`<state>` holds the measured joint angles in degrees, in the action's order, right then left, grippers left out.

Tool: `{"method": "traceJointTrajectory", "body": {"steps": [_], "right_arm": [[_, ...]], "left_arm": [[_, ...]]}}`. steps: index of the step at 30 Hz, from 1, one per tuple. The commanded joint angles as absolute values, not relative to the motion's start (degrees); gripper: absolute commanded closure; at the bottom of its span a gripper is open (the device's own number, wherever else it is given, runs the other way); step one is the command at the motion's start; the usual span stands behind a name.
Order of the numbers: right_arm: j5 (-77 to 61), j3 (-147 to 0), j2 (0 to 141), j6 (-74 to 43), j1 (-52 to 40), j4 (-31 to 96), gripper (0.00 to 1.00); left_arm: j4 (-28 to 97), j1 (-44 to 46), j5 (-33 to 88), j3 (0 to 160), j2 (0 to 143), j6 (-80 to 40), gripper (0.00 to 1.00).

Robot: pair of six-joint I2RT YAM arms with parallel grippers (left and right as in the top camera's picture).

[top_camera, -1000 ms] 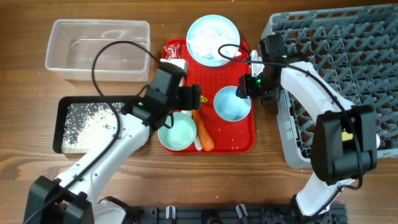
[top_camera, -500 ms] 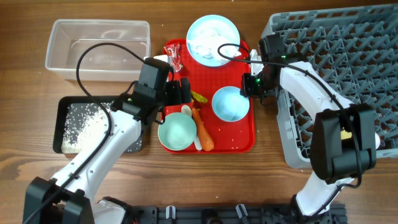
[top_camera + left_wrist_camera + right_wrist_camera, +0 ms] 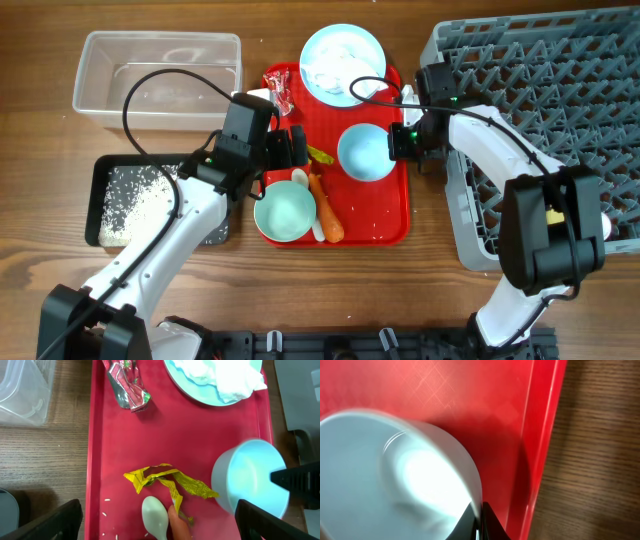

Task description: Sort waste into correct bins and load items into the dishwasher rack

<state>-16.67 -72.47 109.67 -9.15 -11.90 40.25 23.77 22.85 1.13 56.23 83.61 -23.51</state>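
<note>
A light blue bowl [image 3: 365,152], over the right half of the red tray [image 3: 385,228] at the counter's [image 3: 430,300] middle, is being pinched at its rim by the closed right gripper [image 3: 402,140], just beside the grey dishwasher rack [image 3: 540,120] lining the counter's right edge. The left gripper [image 3: 290,150] is being held wide open and empty above the yellow wrapper [image 3: 170,480], with the white spoon [image 3: 156,517] and carrot [image 3: 328,212] just beside it. The clear tub [image 3: 157,80] and the black tray [image 3: 105,170], the latter being covered partly by rice grains [image 3: 140,200], are being shown near the counter's left edge.
</note>
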Motion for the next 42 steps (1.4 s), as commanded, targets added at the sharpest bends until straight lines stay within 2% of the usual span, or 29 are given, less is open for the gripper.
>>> {"method": "traceJointTrajectory", "body": {"steps": [1,5,7,9,11,13,15,18,31,38,39,40,42], "right_arm": [[-13.3,-81.1,106.3,-9.1,-10.0,42.5,0.96],[13.1,-91.1,99.0,-9.1,-8.3,39.9,0.96],[33.2,-91.2,98.3,-8.8,-8.3,32.1,0.96],[45.9,-91.2,100.1,-0.1,-8.2,21.2,0.96],[48.2,-91.1,104.0,16.2,-7.5,8.8,0.96],[49.0,-91.1,108.3,29.4,-6.6,3.2,0.95],[54.1,-91.1,111.7,35.8,-6.5,0.4,0.96],[54.5,-91.1,115.1,44.9,-6.5,2.5,0.96],[54.6,-88.8,116.9,44.8,-6.9,7.6,0.96],[52.9,-88.8,116.9,44.8,-12.3,15.4,0.95],[52.9,-88.8,116.9,44.8,-12.6,16.4,0.91],[52.9,-88.8,116.9,44.8,-12.8,17.5,0.71],[52.9,-88.8,116.9,44.8,-13.6,18.9,0.15]], "left_arm": [[23.8,22.5,0.3,56.9,83.0,-24.3,0.02],[24.5,22.5,0.3,56.9,83.0,-24.3,0.0],[24.7,22.5,0.3,56.8,83.0,-24.3,0.0],[24.7,22.5,0.3,56.9,83.0,-24.3,0.0],[24.6,22.5,0.3,56.8,83.0,-24.3,0.0],[24.7,22.5,0.4,56.8,83.0,-24.3,0.0],[24.7,22.5,0.3,56.9,83.0,-24.3,0.0],[24.7,22.5,0.3,56.8,83.0,-24.3,0.0],[24.7,22.5,0.3,56.8,83.0,-24.3,0.0],[24.7,22.5,0.4,56.8,83.0,-24.3,0.0],[24.7,22.5,0.3,56.9,83.0,-24.3,0.0],[24.7,22.5,0.3,56.8,83.0,-24.3,0.0],[24.7,22.5,0.3,56.8,83.0,-24.3,0.0]]}}
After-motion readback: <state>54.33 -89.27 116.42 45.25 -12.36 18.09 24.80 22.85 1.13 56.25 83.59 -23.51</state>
